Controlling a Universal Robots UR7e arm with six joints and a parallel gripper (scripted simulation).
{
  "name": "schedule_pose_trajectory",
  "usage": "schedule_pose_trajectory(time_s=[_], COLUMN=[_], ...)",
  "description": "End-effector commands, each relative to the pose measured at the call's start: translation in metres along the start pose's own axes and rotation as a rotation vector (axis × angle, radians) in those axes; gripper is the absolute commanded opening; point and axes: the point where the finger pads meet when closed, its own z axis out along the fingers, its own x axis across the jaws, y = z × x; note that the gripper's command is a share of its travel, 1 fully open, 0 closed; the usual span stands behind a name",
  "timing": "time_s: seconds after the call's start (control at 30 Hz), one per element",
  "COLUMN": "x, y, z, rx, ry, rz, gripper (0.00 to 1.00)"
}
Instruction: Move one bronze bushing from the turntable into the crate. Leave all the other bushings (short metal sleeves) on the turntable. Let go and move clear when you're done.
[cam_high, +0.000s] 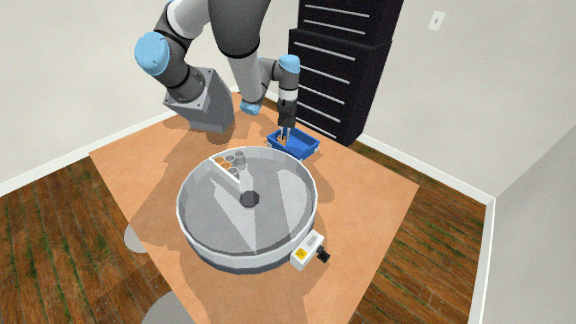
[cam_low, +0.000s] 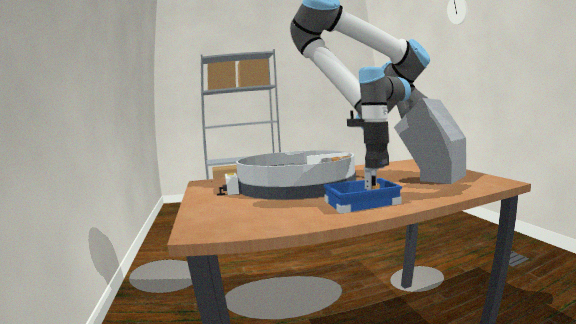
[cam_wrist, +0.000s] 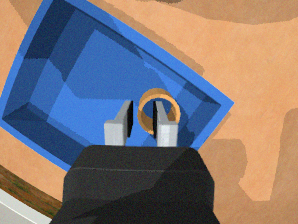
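A bronze bushing stands on end in the blue crate, near one corner. My gripper is partly open, pointing down into the crate. In the wrist view one finger overlaps the bushing's hole and the other is outside the ring; gaps show between the fingers and the ring wall, so it is not gripped. On the turntable, bronze bushings and grey ones stand grouped beside a white divider.
The crate walls rise around the fingers. The turntable's raised rim is beside the crate. A white box with a yellow label is at the turntable's far side from the arm. A black drawer cabinet stands behind the table.
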Motion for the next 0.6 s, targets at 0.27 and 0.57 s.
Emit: schedule_pose_trajectory(time_s=[0.27,0.57], x=[0.0,0.0002], y=[0.0,0.0001], z=[-0.0058,-0.0093], rx=[0.0,0.0], ry=[-0.001,-0.001], rz=[0.0,0.0], gripper=[0.47,0.47])
